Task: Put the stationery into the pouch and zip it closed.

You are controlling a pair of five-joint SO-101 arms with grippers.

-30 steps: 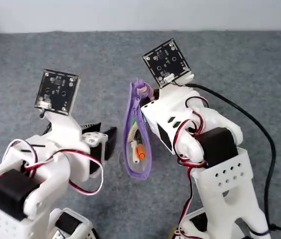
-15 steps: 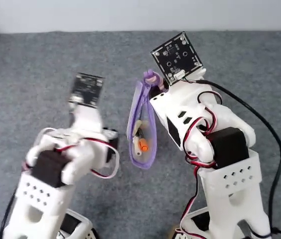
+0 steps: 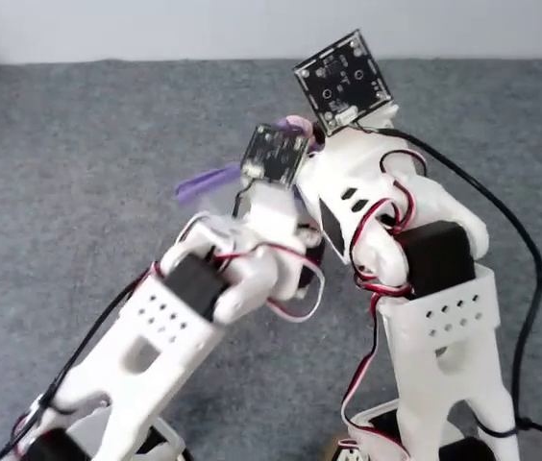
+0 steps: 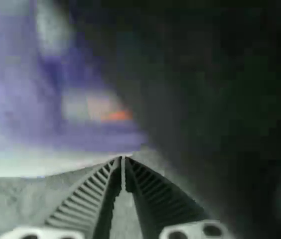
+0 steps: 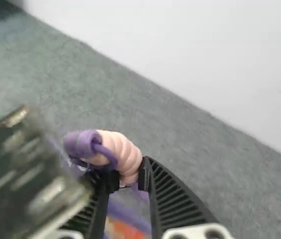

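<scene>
Right now the purple pouch (image 3: 209,181) is between the two arms. The right gripper (image 5: 125,175) pinches the pouch's end just under a pink and purple charm (image 5: 111,152). The left gripper (image 4: 122,162), jaws pressed together, is close against the pouch's side, near a blurred orange item (image 4: 115,115) inside.

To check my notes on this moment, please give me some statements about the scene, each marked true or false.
The right arm's fingers grip the purple pouch at its end. True.
The left arm's fingers are spread wide open. False: they are closed together.
A pink charm sits at the pouch's gripped end. True.
The table surface is red. False: it is gray.
</scene>
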